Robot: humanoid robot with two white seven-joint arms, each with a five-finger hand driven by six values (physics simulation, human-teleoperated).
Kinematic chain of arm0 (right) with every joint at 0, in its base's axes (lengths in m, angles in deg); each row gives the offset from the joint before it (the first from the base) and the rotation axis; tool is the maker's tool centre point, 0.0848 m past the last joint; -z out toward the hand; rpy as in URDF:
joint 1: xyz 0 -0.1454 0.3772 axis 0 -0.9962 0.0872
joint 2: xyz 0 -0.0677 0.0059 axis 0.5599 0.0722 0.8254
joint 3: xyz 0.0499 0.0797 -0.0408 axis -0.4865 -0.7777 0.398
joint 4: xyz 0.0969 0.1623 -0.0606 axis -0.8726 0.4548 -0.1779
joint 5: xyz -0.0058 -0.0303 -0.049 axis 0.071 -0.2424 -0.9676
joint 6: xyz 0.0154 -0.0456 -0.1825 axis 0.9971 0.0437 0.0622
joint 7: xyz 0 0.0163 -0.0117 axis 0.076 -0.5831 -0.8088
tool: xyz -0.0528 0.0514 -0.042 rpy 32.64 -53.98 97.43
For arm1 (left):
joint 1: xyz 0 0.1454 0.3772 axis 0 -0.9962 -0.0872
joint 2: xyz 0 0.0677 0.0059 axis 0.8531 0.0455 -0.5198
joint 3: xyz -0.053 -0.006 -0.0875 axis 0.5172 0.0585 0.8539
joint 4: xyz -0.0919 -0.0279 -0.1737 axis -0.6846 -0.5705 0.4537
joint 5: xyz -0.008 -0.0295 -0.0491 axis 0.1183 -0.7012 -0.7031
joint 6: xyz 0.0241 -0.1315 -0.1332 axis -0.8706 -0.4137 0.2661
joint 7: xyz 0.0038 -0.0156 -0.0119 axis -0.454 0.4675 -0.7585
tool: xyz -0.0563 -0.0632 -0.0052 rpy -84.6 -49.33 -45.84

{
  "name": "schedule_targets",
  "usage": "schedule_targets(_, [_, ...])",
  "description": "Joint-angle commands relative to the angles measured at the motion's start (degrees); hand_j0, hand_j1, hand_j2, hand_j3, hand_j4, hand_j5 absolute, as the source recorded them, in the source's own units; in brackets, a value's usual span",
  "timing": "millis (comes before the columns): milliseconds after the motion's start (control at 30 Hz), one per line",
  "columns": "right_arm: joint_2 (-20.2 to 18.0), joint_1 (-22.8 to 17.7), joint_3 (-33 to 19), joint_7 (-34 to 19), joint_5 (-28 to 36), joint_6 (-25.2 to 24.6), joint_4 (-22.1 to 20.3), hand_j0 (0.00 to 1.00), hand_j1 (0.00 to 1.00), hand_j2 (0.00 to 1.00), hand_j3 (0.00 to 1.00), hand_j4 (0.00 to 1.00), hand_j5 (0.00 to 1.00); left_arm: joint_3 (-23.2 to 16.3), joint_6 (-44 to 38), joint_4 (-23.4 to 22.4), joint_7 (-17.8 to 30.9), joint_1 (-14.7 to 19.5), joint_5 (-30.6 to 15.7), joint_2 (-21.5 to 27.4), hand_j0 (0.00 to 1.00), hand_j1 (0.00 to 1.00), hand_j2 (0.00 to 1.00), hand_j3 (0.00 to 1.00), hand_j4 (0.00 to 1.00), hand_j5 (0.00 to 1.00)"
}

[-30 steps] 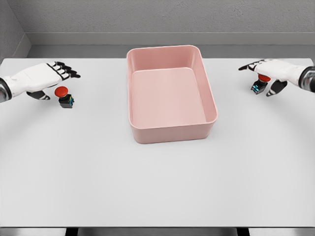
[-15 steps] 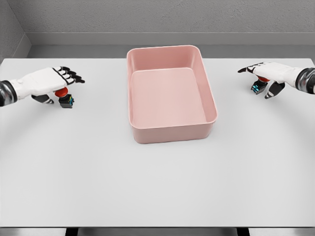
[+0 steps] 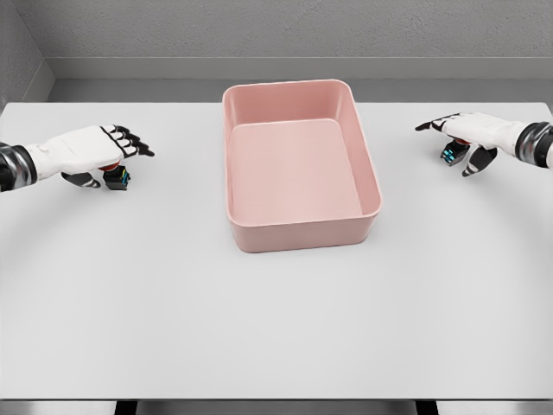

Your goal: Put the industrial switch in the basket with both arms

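Hands first. Left hand lies palm-down over a switch at the table's left side, fingers stretched flat toward the basket, thumb low beside the switch body; whether it actually grips cannot be told, the red cap being almost wholly hidden under the palm. Right hand sits over a second switch at the right side, fingers extended, thumb curled down next to it; grip likewise unclear. Both switches rest on the white table, well apart from the basket. Pink basket stands at centre, between the two hands, its long side running away from the camera.
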Motion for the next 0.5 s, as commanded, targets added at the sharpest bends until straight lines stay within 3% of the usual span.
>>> schedule_targets(0, [-0.1,0.0,-0.9,0.0,0.3,-0.1,0.1,1.00,1.00,1.00,1.00,1.00,1.00,-0.1,0.0,0.1,0.0,0.0,-0.3,0.0,0.85,0.85,0.85,0.85,0.85,0.85])
schedule_targets(100, [-0.1,0.0,-1.3,0.0,0.3,-0.1,0.1,1.00,1.00,1.00,1.00,1.00,1.00,-1.7,0.0,0.1,0.0,1.2,-0.3,0.0,0.77,0.77,0.77,0.77,0.77,0.77])
schedule_targets(433, [0.0,0.0,-2.6,0.0,0.3,-0.1,0.2,1.00,1.00,1.00,1.00,1.00,1.00,-1.7,0.0,0.7,-0.1,1.2,-0.3,-0.1,0.69,0.69,0.69,0.69,0.69,0.69])
schedule_targets(467, [0.0,0.0,-2.6,0.0,0.2,-0.1,0.2,0.95,0.95,0.95,0.95,0.95,0.95,-1.7,0.0,0.8,-0.1,1.2,-0.2,0.0,0.66,0.66,0.66,0.66,0.66,0.66])
